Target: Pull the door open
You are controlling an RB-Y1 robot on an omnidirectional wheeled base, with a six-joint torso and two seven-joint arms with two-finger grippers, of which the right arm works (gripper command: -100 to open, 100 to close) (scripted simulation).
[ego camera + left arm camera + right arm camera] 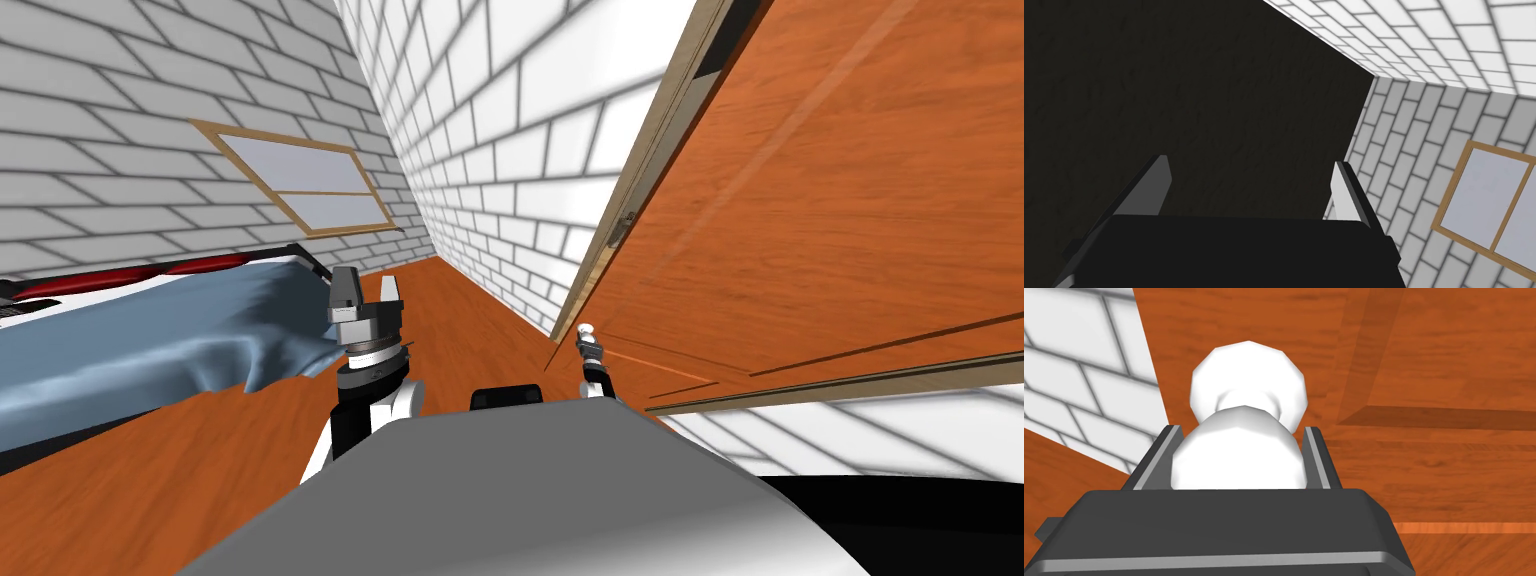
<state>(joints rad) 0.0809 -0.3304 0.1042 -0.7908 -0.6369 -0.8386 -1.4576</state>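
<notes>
Orange-brown wood is taking up the right of the head view, where the door (800, 200) is standing just to the robot's right, beside a white brick wall (500, 150). The right gripper (588, 345) is sitting at the door's white knob (588, 328), near the leaf's edge. The left gripper (368, 287) is hovering raised, next to a bed with a blue cover (130, 350). In the left wrist view its fingers are standing wide apart. In the right wrist view the fingers (1316, 453) are pressing both sides of the knob, pinching it, with the door's panelled face right behind.
</notes>
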